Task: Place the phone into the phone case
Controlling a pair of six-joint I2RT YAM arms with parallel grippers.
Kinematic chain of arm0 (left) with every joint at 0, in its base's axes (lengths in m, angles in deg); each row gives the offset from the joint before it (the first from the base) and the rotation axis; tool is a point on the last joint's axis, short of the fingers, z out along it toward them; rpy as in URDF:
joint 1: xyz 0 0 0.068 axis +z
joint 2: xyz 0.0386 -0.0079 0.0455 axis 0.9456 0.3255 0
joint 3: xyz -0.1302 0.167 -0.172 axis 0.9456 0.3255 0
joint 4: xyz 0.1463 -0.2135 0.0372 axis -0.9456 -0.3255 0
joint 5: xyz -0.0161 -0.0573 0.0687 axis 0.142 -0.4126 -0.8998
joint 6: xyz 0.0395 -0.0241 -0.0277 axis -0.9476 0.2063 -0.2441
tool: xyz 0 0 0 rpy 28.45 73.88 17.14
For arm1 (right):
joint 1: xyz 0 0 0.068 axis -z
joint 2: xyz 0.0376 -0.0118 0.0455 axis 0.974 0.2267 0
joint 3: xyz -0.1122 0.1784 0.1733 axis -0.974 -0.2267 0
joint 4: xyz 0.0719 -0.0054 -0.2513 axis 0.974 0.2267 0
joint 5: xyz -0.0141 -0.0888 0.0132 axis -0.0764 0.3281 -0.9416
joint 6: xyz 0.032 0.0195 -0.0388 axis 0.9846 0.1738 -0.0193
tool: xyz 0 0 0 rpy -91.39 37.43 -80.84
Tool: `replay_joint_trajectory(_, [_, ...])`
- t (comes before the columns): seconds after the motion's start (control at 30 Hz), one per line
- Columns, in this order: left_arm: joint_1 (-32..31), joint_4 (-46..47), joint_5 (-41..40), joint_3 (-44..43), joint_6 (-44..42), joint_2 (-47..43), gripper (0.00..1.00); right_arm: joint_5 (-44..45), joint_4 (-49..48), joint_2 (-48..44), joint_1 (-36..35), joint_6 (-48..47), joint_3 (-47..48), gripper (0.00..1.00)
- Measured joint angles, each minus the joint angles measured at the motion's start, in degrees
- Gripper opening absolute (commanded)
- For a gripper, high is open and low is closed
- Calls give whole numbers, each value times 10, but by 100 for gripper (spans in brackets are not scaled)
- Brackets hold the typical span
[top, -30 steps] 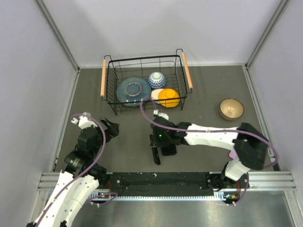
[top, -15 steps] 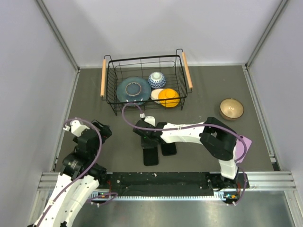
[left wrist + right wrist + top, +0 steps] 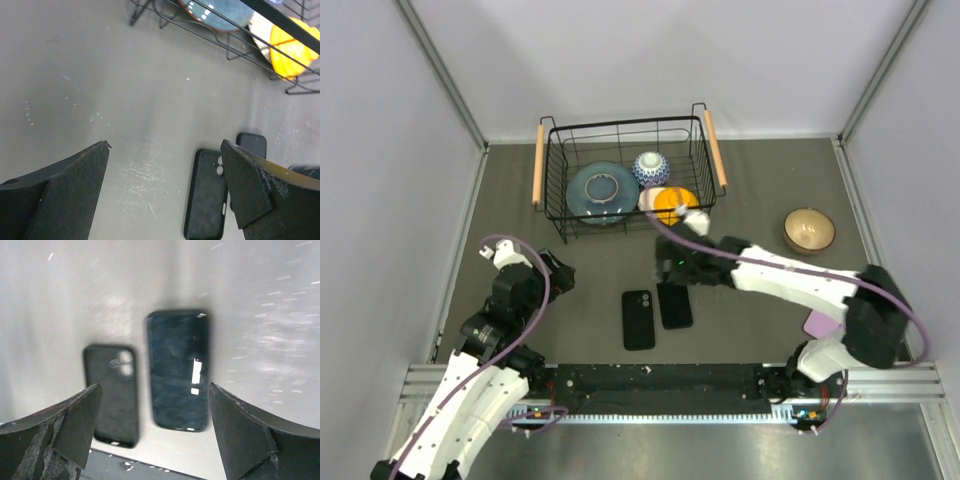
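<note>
Purple item point(image 3: 817, 325) half hidden under right arm point(image 3: 790, 285); phone case point(image 3: 638, 319) empty near table's point(image 3: 770, 190) front edge, phone point(image 3: 675, 305) just beside; left gripper point(image 3: 560, 275) and right gripper point(image 3: 668, 275) released

phone case point(image 3: 638, 320) lies just left of phone point(image 3: 674, 305).

Glossy black phone point(image 3: 675, 305), its face showing a bluish sheen with white glints, and matte black phone case point(image 3: 638, 319) against the dull grey-brown bench point(image 3: 750, 180). The black wire basket point(image 3: 620, 123) has pale wooden handles and carries a teal-blue plate point(image 3: 602, 190), a bowl patterned in blue and white point(image 3: 651, 167) and a bright orange bowl point(image 3: 677, 205). A separate bowl point(image 3: 809, 230) is golden tan. The left arm point(image 3: 470, 400) and right arm point(image 3: 790, 285) are white and black, with purple cables.
</note>
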Motion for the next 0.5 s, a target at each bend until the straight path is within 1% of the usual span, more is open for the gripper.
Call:
replay_joint_trajectory(0.13, [0,18,43,2,-25,0,99,24,40,-110,96,-11,-54,92])
replay_joint_trajectory(0.2, [0,24,55,2,-33,0,99,28,61,-161,147,-8,-97,92])
replay_joint_trajectory(0.3, [0,28,65,3,-41,0,99,32,91,-246,219,2,-169,95])
replay_joint_trajectory(0.33, [0,28,67,4,-41,0,99,35,103,-286,251,7,-195,99])
replay_joint_trajectory(0.43, [0,31,74,7,-43,0,99,57,123,-381,324,18,-246,99])
replay_joint_trajectory(0.5, [0,32,78,9,-45,1,99,78,132,-428,370,16,-270,99])
